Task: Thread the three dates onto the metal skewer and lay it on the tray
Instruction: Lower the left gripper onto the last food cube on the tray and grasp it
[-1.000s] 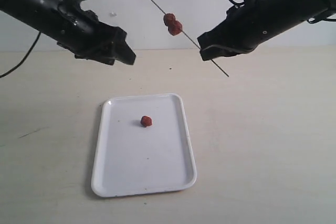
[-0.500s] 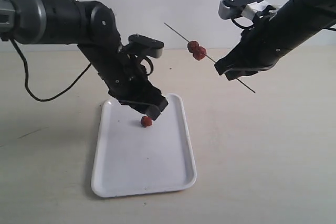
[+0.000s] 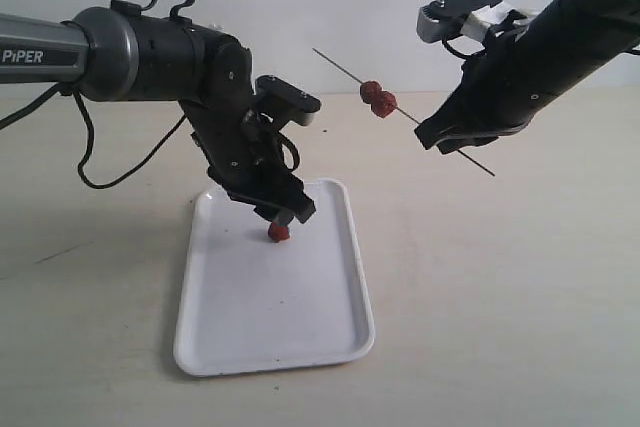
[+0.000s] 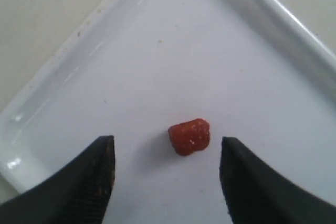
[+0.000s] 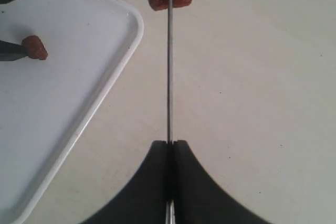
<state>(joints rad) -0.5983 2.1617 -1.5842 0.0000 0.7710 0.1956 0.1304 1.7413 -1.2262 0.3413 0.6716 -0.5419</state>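
With the left gripper point(image 4: 165, 182) partly open astride the last date point(image 4: 189, 136) on the tray point(image 4: 273, 19), it should close squarely on it, while the right gripper point(image 5: 170, 148), clamped on the skewer point(image 5: 169, 72), holds steady.

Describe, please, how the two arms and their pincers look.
Both arms are black. The left arm has a grey metallic segment lettered PIPER in white, and black cables looping above and below it. The right arm carries a white and grey camera block. Each pincer has matte black, finely textured fingers that taper towards the tips.

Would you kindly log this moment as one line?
left end effector: open over loose date on tray | right end effector: shut on skewer | two dates threaded
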